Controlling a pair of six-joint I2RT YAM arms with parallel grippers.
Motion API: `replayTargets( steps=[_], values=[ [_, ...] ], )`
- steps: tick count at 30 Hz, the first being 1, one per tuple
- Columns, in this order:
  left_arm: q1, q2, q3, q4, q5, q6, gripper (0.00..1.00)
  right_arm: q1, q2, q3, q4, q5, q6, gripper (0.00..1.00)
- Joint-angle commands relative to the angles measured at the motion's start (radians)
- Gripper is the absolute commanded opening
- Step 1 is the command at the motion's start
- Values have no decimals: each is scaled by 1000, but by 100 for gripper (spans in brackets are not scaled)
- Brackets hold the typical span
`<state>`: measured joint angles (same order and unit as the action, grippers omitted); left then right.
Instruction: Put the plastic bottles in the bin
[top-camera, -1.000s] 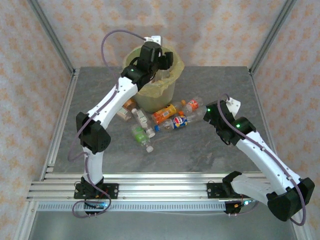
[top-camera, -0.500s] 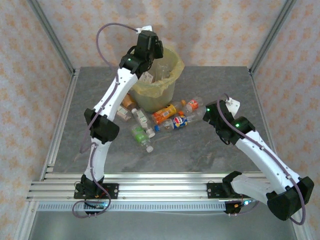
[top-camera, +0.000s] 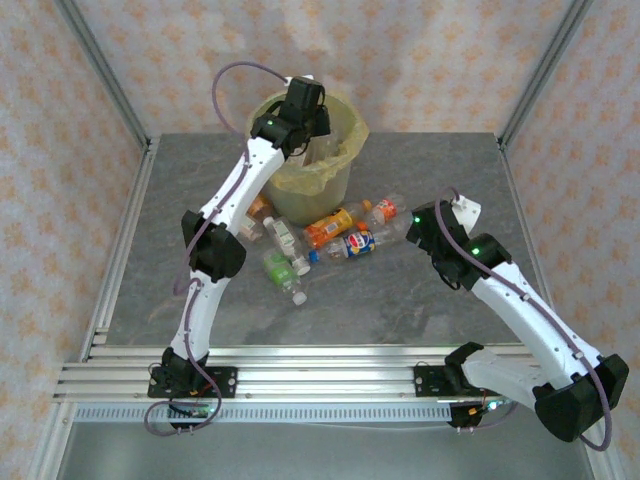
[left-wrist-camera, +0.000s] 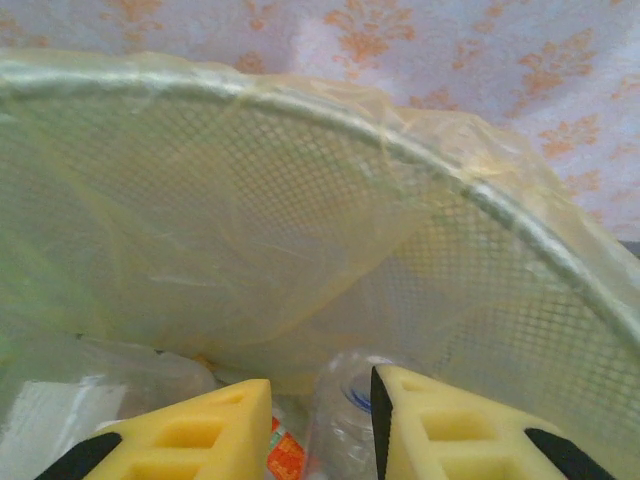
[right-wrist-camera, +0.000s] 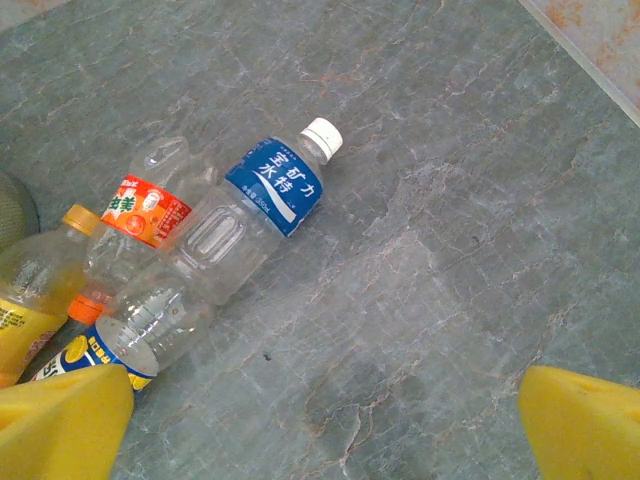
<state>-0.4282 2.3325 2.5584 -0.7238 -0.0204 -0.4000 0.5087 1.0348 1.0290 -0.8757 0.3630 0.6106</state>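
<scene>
The bin (top-camera: 338, 172), lined with a yellow-green bag, stands at the back of the table. My left gripper (top-camera: 303, 106) hangs over its mouth, looking in. Its yellow jaws (left-wrist-camera: 320, 388) stand a narrow gap apart, nearly shut, gripping nothing. Below them in the bin lie a clear bottle (left-wrist-camera: 345, 412) and a red-labelled one (left-wrist-camera: 286, 452). Several plastic bottles lie in front of the bin: an orange one (top-camera: 328, 228), a blue-labelled one (top-camera: 358, 243), a green-labelled one (top-camera: 275, 265). My right gripper (top-camera: 420, 226) hovers open beside them over bare table (right-wrist-camera: 325, 385), right of a white-capped blue-labelled bottle (right-wrist-camera: 262, 195).
The bin's mesh wall and bag (left-wrist-camera: 300, 220) curve close in front of my left fingers. Grey stone table (top-camera: 400, 300) stretches to the right and front of the bottle pile. Metal frame posts (top-camera: 120, 110) and patterned walls stand around the table's edges.
My left gripper has narrowed its jaws above the bin and its arm has come down a little. The right arm has stayed still.
</scene>
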Motion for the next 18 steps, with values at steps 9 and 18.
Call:
replayTargets(
  steps=[9, 18],
  values=[
    [-4, -33, -3, -115, 266, 11, 27, -4, -22, 0, -35, 37, 26, 99],
    [-4, -72, -36, -98, 401, 10, 26, -4, -27, 2, -31, 33, 34, 99]
  ],
)
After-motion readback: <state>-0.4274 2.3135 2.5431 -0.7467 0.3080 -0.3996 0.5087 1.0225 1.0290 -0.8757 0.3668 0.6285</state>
